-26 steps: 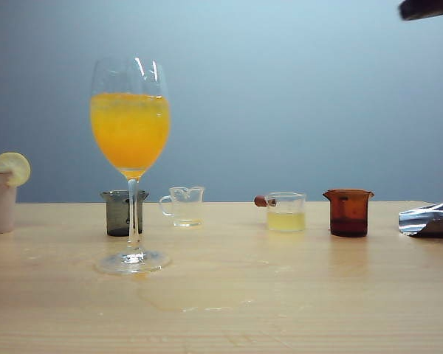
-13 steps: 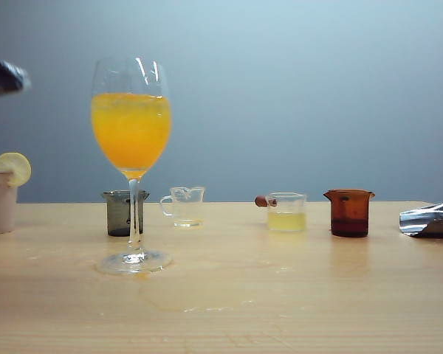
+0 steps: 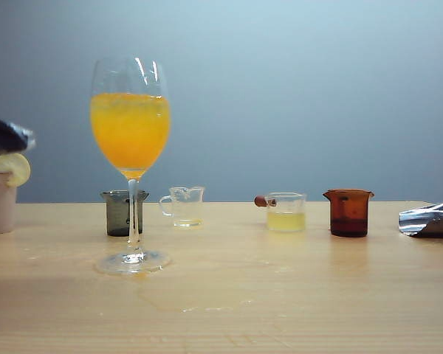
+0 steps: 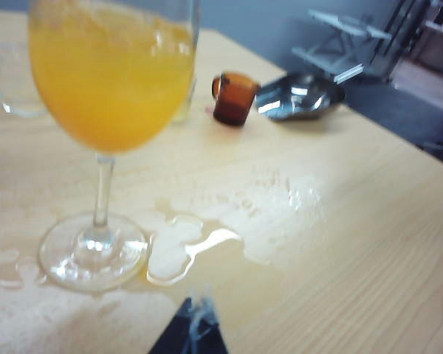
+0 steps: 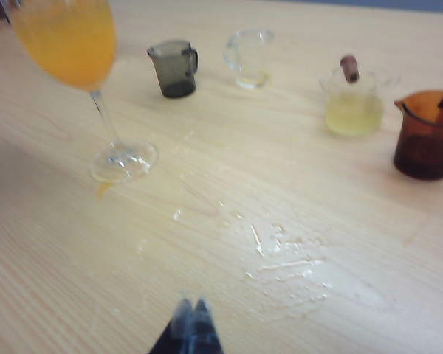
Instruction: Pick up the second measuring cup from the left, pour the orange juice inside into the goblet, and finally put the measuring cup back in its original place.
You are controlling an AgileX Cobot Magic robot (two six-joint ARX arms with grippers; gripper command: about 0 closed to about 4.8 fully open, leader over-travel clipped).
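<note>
Measuring cup, second from left [image 3: 184,206]: empty, upright on the surface [image 3: 280,295], back row, just right of the smoky grey cup [image 3: 121,212], clear of both hands. Orange juice [image 3: 130,131] fills much of the goblet's bowl.

Surface, near to far: pale wood, wet. Clear puddles and smears across the near-middle area [image 5: 280,258], one pool touching the goblet foot [image 4: 184,251], small orange trace at the foot's edge. Goblet [image 3: 131,162] stands upright ahead of the cup row. Behind it, left to right: grey cup, second measuring cup, clear cup with pale yellow liquid [image 3: 286,212], amber cup [image 3: 348,212]. Far left edge: pale cup with a lemon slice [image 3: 11,167] on its rim. Far right: shiny metal dish [image 3: 430,219]. Plain grey-blue wall behind.

Left hand [image 4: 190,332]: above the near surface, short of the goblet foot, tips together, closed on nothing. Arm visible at the exterior view's left edge.

Right hand [image 5: 190,324]: above the wet patch, well apart from all cups, tips pressed together, closed and empty.
</note>
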